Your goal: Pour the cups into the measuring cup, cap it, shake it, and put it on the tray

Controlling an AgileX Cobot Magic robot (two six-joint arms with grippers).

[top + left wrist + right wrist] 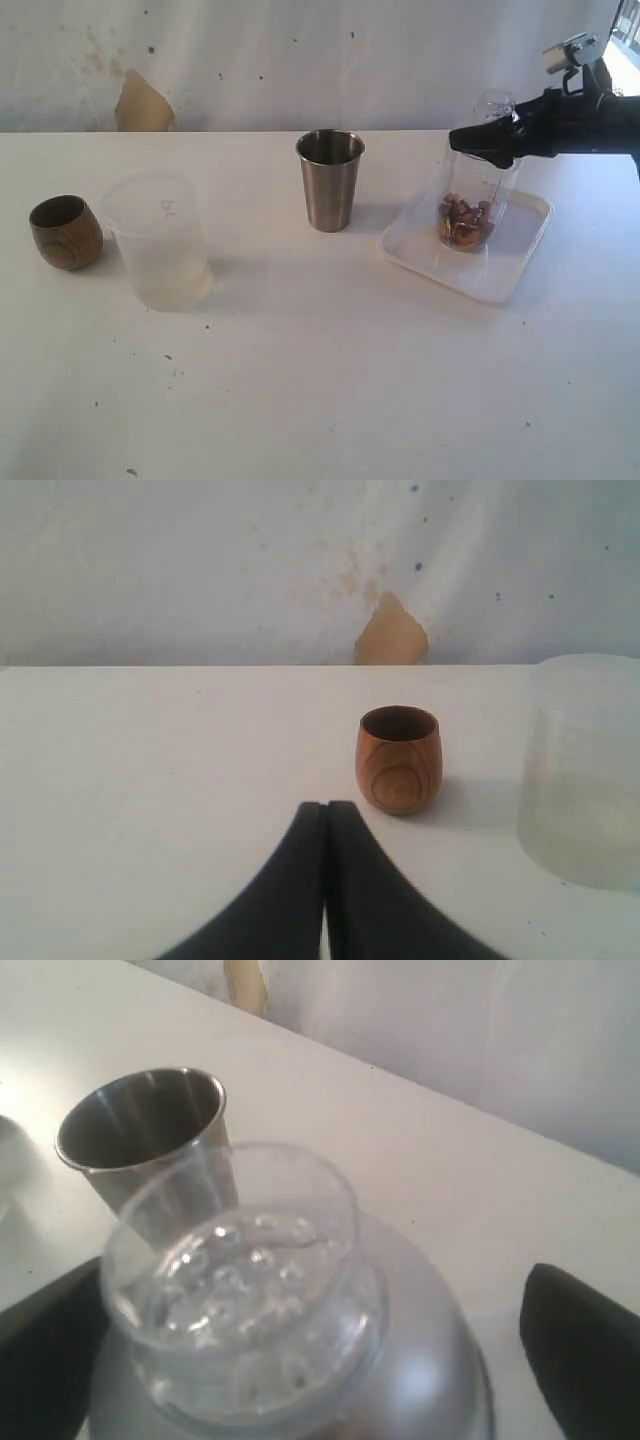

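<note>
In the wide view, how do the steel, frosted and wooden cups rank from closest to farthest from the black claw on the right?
From the right gripper:
1. steel tumbler, mid-table, just left of the tray.
2. frosted plastic cup, on the left.
3. wooden cup, far left.

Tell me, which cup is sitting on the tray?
The clear measuring cup, with brown bits in its bottom. It alone stands on the white tray; the wooden cup, frosted cup and steel cup stand on the bare table.
</note>
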